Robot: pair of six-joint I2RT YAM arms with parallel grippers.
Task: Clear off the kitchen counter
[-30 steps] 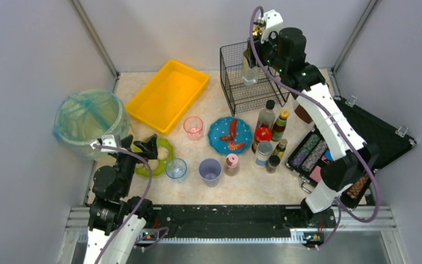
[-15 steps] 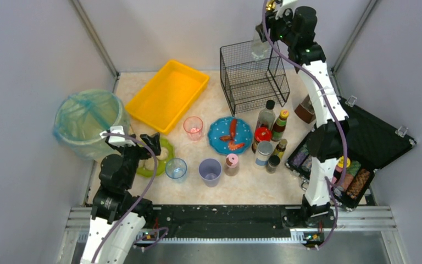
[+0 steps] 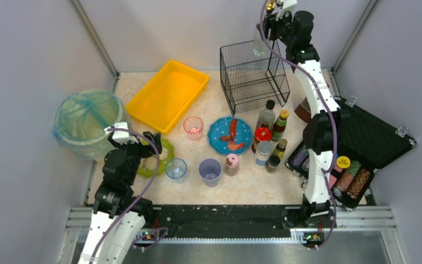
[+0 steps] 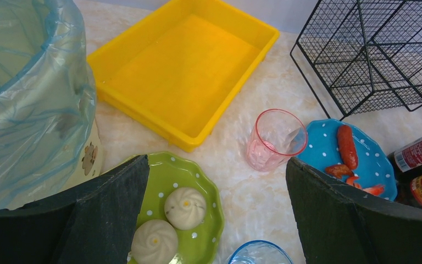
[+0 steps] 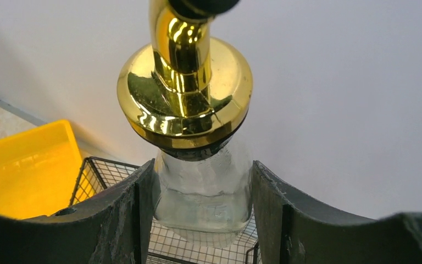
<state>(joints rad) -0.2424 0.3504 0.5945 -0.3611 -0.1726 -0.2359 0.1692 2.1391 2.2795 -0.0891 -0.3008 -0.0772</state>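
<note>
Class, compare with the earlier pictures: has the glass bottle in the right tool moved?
Yes. The glass bottle has moved sideways above the wire basket, shifting up-image past its far rim.

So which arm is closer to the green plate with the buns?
Left. The left gripper hovers open over the green plate; the right gripper is far off above the wire basket, holding a glass bottle.

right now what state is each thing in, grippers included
left gripper, open, holding nothing
right gripper, shut on the glass bottle, held above the wire basket
wire basket, empty
yellow tray, empty
black case, open
pink cup, upright, empty
green plate, holding two buns
blue plate, holding sausage pieces
bin, lined with a blue bag, top open
</note>
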